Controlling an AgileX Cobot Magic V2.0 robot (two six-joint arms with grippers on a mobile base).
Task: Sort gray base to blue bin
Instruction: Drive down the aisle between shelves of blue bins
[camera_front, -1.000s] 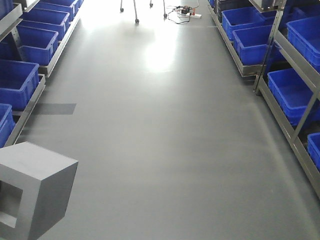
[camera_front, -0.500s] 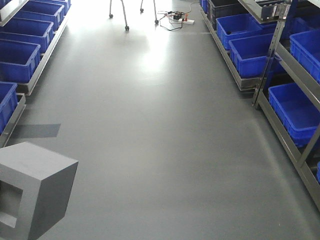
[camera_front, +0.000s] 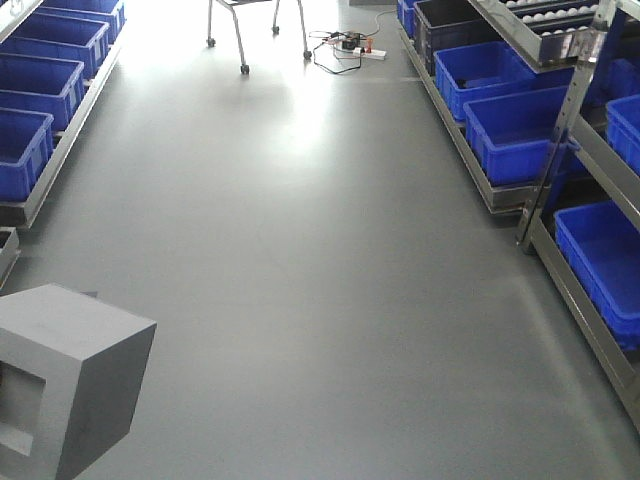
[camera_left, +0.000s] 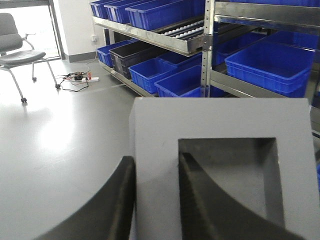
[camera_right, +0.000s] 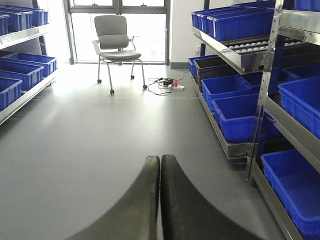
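At the lower left of the front view, the gray base (camera_front: 75, 375) hangs above the floor (camera_front: 320, 300), with its framed recess on the face nearest the frame's left edge. The left wrist view shows the left tool (camera_left: 156, 159) clamped on one wall of the block, one finger outside and the other inside the recess. The right tool (camera_right: 160, 159) is closed on nothing, its fingers pressed together. Blue totes line the racks on both sides. The nearest blue bin (camera_front: 585, 260) sits low at the right edge, well apart from the block.

The step in hand looks like the carry. Keep the pinch firm on that thin wall and hold the block level. Clear the rack upright (camera_front: 567, 120), and let go only once the block is over a bin's open mouth. No brand, label or writing is legible anywhere.
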